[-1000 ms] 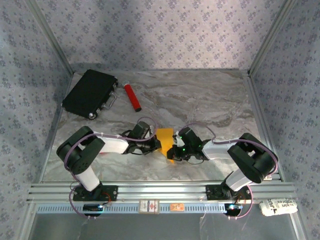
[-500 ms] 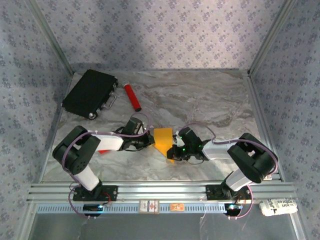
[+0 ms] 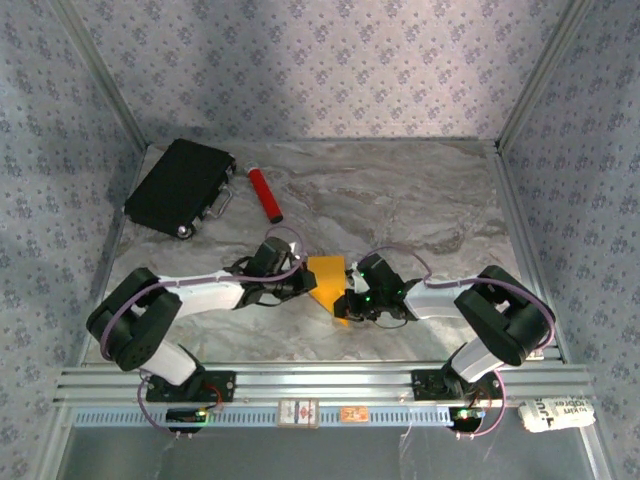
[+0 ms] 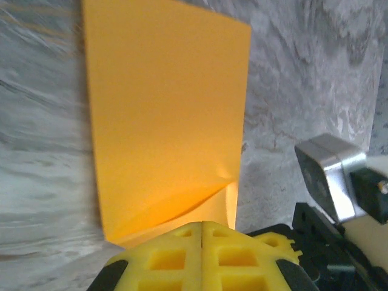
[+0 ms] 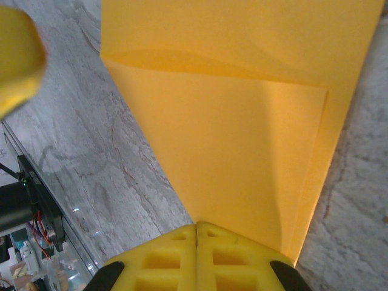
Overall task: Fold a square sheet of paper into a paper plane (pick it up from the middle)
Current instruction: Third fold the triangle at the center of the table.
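The square sheet of paper (image 3: 326, 275) is orange-yellow and lies partly folded on the marble table, between my two grippers. In the left wrist view the paper (image 4: 163, 109) shows a flap lifted at its near corner. My left gripper (image 4: 201, 225) is shut, its yellow tips at the sheet's near edge and nothing visible between them. From above, the left gripper (image 3: 303, 287) sits at the paper's left side. My right gripper (image 3: 348, 303) is at the lower right of the paper. It is shut too (image 5: 196, 227), tips resting at the edge of the folded paper (image 5: 242, 121).
A black case (image 3: 180, 187) lies at the back left, with a red cylinder (image 3: 265, 194) beside it. An aluminium rail (image 3: 320, 380) runs along the near edge. Patterned walls close in the sides and back.
My left arm drew back to the left, uncovering more paper, then reached in again to the sheet's left edge with the gripper held higher. The right arm stayed put.
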You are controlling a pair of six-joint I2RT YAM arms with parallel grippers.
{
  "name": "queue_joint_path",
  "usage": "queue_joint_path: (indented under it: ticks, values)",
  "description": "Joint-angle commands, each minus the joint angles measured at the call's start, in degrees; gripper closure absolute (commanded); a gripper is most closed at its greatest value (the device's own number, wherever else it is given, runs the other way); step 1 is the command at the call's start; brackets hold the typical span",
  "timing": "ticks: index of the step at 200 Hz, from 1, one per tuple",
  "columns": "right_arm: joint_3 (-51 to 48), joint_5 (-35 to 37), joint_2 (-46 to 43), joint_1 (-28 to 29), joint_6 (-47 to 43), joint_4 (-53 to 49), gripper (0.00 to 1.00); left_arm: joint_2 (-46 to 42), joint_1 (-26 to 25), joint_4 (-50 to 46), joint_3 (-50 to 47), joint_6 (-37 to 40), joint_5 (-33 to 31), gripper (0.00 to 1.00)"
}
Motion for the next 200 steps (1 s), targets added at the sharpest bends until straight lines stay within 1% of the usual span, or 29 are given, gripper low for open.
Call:
queue_joint_path:
  ticks: [1,22,44,64,72,90,113,143,168,200]
  values:
    - [-1.56,2.67,2.3,-0.07,-0.73,-7.98,1.0,3.58,-0.94,2.83,-0.06,-1.65,0.91,0.96]
    - [-1.45,2.63,1.9,-0.03,-0.73,-8.41,1.0,5.95,-0.91,1.69,0.1,-2.06,-0.83,0.97]
    - [-1.06,2.28,1.08,-0.03,-0.6,-8.69,1.0,7.76,-0.88,1.08,-0.24,-1.85,-1.33,0.98]
    - [-1.0,-0.62,-0.81,-0.4,1.84,-4.17,1.0,8.49,-0.82,-1.6,-0.18,-1.76,-1.96,1.0]
    - [-0.19,-1.07,-1.61,-0.34,2.43,-3.53,1.0,8.46,-0.85,-2.05,-0.41,-1.7,-2.09,1.0]
    - [4.03,-1.11,-2.36,0.17,1.04,-6.26,1.0,8.21,-0.86,-2.1,-0.9,-1.5,-2.39,1.0]
    - [8.51,0.33,0.49,0.56,-0.86,-8.92,1.0,8.22,-0.85,-2.12,-0.73,-1.29,-2.22,1.0]
    - [11.42,0.33,6.76,1.54,0.0,-6.77,1.0,8.58,-0.83,-1.99,-0.27,-1.35,-1.81,1.0]
    - [10.36,2.32,8.57,2.09,0.32,-7.22,1.0,8.5,-0.82,-1.73,-0.21,-1.57,-1.78,1.0]
    - [6.94,2.62,6.32,1.84,0.48,-6.79,1.0,8.98,-0.7,-1.73,-0.02,-1.52,-1.64,1.0]
